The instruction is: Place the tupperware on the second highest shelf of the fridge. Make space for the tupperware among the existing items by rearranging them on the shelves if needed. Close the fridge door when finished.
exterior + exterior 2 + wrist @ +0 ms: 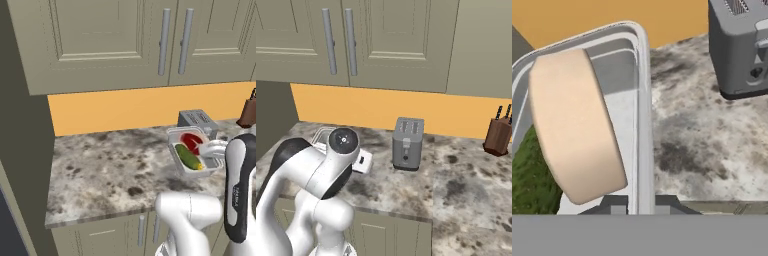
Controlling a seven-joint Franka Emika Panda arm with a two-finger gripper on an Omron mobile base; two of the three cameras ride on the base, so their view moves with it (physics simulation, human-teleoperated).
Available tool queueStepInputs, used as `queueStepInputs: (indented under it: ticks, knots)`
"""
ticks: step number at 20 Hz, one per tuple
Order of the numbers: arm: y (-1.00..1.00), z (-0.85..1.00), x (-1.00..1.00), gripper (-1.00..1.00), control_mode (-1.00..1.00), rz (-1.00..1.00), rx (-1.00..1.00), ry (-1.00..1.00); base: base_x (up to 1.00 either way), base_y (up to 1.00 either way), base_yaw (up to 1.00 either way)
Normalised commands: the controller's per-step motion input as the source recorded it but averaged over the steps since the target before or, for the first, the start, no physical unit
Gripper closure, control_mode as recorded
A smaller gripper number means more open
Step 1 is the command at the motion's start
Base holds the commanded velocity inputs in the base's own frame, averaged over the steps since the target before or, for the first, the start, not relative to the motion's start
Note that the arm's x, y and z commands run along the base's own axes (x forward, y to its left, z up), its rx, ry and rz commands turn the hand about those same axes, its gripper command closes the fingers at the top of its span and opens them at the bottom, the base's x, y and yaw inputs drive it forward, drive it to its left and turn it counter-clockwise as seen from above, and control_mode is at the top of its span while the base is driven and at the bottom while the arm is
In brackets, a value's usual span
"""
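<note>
Hand view: gripper (637,202) clenched on the tub's (643,100) rim beside the toaster (739,47); pickup underway, next lift toward the fridge.

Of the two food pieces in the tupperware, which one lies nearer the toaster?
The red meat slice, at the tupperware's far end beside the toaster; the green cucumber lies toward the counter's front edge.

Speckled counter (105,170) with tupperware (192,152), toaster (407,143), knife block (498,135)
</note>
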Motion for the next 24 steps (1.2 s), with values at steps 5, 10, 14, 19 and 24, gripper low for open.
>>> queueStepInputs:
  ticks: [5, 10, 14, 19, 24]
  knots:
    - [-0.09, 0.52, -0.53, 1.00, -1.00, 0.00, 0.18, -0.06, 0.00, 0.00, 0.00]
    - [0.00, 0.28, -0.02, 1.00, -1.00, 0.00, 0.00, 0.00, 0.00, 0.00, 0.00]
    - [0.00, 0.38, -0.05, 1.00, -1.00, -0.01, -0.01, -0.01, 0.00, 0.00, 0.00]
    - [0.00, 0.01, 0.00, 1.00, 1.00, 0.00, 0.00, 0.00, -0.31, 0.02, 0.00]
    - [0.00, 0.00, 0.00, 1.00, 1.00, 0.00, 0.00, 0.00, -0.90, 0.23, 0.23]
